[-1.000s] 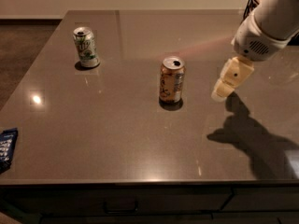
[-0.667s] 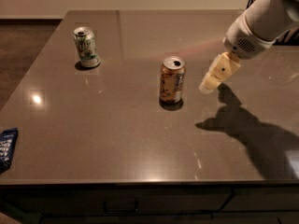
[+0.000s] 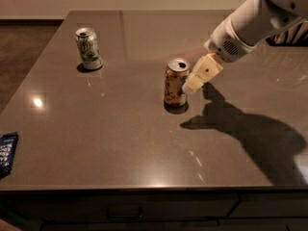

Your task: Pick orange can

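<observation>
Since the earlier frames the gripper (image 3: 191,84) has travelled leftward across the table (image 3: 120,138). It was well apart from the orange can (image 3: 175,83) then and now sits just beside the can's right side, level with its upper half. Its cream tip looks to be at the can's wall, though contact cannot be confirmed. Whether the gripper is open or closed cannot be told from this angle, and it holds nothing that can be seen.

The white arm (image 3: 255,20) reaches down from the upper right of the frame, and its dark shadow (image 3: 240,129) spreads over the table toward the lower right.

The orange can stands upright slightly right of the frame's centre, in the same spot as before. Its silver top faces up with the opening visible. Its side shows a pale panel with dark scribbled marks low down, none of them readable.

At upper left a green-and-white can (image 3: 89,48) stands upright, well apart from the orange one and also unmoved. Its label lettering cannot be made out.

At the left edge, low in the frame, a dark blue packet (image 3: 6,150) lies partly cut off. It carries small pale print that is too fine to read.
</observation>
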`<state>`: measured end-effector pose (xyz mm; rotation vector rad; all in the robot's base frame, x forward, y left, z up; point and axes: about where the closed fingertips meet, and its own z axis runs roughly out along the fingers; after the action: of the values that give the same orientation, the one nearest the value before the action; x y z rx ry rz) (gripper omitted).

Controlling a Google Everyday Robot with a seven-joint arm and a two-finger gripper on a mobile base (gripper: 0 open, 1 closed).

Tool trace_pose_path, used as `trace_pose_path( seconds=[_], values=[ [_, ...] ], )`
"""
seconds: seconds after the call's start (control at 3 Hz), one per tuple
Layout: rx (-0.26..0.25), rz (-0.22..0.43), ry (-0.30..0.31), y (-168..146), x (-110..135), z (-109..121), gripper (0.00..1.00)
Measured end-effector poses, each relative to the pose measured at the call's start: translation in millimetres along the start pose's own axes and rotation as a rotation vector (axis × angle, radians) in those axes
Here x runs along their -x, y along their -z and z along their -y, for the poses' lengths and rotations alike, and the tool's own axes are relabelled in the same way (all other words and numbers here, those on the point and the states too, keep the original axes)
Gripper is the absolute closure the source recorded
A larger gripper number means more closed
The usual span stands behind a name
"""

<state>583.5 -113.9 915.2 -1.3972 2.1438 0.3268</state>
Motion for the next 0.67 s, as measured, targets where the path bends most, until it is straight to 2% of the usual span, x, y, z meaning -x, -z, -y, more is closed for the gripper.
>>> trace_pose_path(
  seconds=[0.33,0.67],
  values=[
    [0.064,0.019,0.038,-16,10,-14,0.0],
    [0.127,0.031,0.078,-24,18,-27,0.17]
  ],
)
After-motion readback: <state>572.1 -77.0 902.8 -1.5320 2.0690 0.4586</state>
